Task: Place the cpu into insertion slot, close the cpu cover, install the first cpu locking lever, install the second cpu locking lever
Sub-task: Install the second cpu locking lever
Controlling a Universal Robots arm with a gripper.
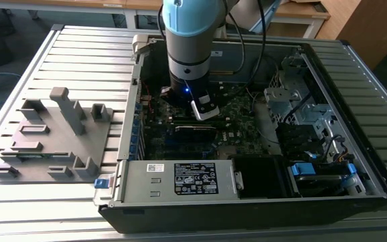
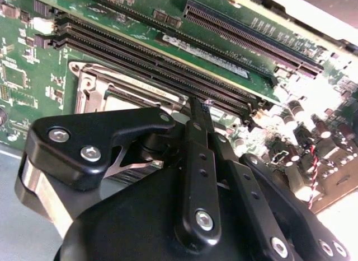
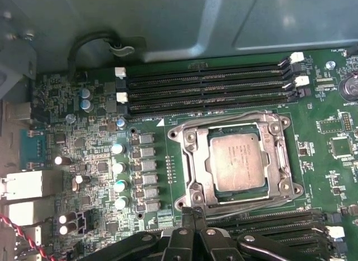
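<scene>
Step in hand: I judge the cpu already seated in the insertion slot, its silver top level inside the metal rim in the first wrist view, so the work now lies with the cover and the levers.
Pincer: the pincer hangs low over the motherboard, right at the socket's edge; its black fingers lie pressed together with no gap I can see and nothing between them (so closed and empty, as far as I can tell).
Cover: a silvery frame surrounds the chip, with the chip showing through the open square at its centre. Whether that is the cpu cover lying shut or just the socket's own rim, I cannot say.
Doing it well: I want the fingertip to bear on metal frame or lever wire only, never on the chip's top or the memory slots just beside the socket. I would push slowly and straight down so the tip does not slide off thin metal.
Levers: I cannot pick out either locking lever for certain; a thin bright wire near the fingertips in the second wrist view may be one.
Hidden: the pincer's linkage covers the socket's near edge in both wrist views. In the exterior view the arm stands in front of the socket inside the computer case, so I get no check from there.
</scene>
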